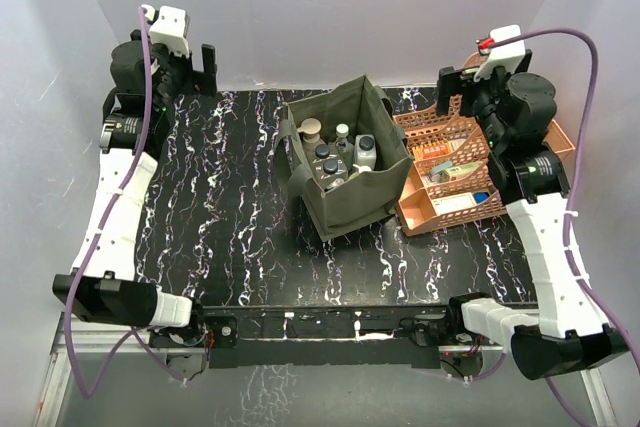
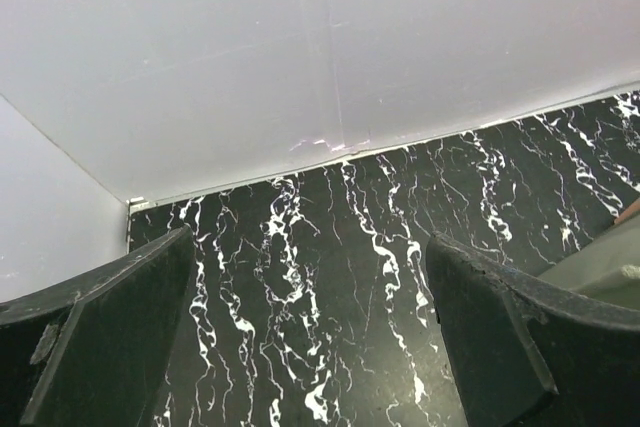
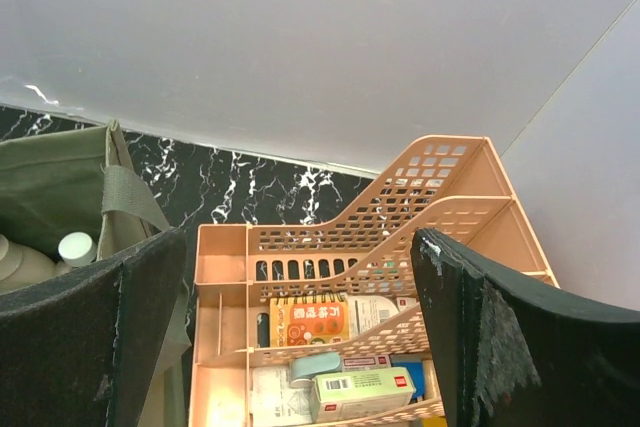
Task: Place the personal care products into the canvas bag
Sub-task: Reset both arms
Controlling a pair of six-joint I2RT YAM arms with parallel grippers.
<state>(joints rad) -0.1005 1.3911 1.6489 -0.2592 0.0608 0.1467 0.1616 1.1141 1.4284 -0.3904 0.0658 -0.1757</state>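
Observation:
The olive-green canvas bag stands upright in the middle of the table, open at the top. Several personal care bottles stand inside it: a tan one with a beige cap, grey ones with black caps, a white one. My left gripper is open and empty, raised at the far left, well away from the bag. My right gripper is open and empty, raised over the orange tray at the far right. In the right wrist view the bag shows at the left with a white cap inside.
An orange plastic lattice tray organizer stands right of the bag, holding small boxes and a notebook. Grey walls close in the back and sides. The black marbled table lies bare left of and in front of the bag.

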